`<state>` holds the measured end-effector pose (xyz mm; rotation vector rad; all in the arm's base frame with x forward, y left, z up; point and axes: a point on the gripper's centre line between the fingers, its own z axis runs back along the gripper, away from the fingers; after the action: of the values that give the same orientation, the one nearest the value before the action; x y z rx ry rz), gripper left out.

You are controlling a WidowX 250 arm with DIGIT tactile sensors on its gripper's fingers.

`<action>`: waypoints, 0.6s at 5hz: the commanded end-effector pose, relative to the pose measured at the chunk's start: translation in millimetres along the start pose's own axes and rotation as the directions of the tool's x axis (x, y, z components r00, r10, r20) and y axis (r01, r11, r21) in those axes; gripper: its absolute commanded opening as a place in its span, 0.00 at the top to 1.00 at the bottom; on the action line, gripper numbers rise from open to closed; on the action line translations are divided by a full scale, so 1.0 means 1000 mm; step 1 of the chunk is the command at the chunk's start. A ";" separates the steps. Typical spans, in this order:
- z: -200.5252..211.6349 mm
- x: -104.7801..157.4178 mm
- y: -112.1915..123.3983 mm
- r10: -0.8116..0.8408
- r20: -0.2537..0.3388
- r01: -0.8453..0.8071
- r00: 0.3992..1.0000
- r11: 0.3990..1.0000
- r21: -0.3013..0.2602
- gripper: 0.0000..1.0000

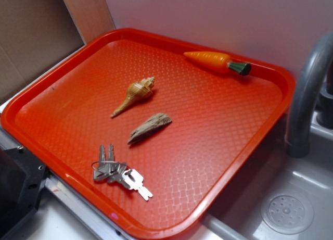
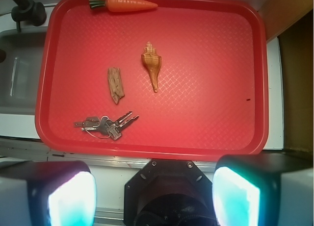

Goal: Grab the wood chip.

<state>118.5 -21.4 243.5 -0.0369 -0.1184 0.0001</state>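
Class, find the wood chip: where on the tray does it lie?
In the exterior view, the wood chip lies near the middle of the red tray, between the seashell and the keys, touching neither.

wood chip (image 1: 150,127) open from above, seashell (image 1: 133,95) near, keys (image 1: 119,172) near

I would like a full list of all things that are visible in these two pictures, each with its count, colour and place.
tray: 1, red, on the counter beside the sink
wood chip: 1, grey-brown, near the tray's middle, between shell and keys
seashell: 1, tan, spiral with a pointed tip, beside the wood chip, apart from it
toy carrot: 1, orange with a green top, at the tray's far edge
keys: 1 bunch on a ring, silver, near the tray's front edge
sink: 1, grey, beside the tray, with a round drain
faucet: 1, grey, curved, over the sink
fingers: 2, black with bright pads, spread apart, at the bottom of the wrist view, holding nothing
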 end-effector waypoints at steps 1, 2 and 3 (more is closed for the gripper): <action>0.000 0.000 0.000 0.000 0.000 0.000 1.000 1.000 0.000 0.00; -0.017 0.022 -0.023 -0.030 0.037 0.030 0.999 1.000 -0.002 0.00; -0.045 0.033 -0.040 0.014 0.105 -0.014 0.994 1.000 0.004 0.00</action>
<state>153.8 -60.1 197.6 -0.0252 -0.1953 0.0269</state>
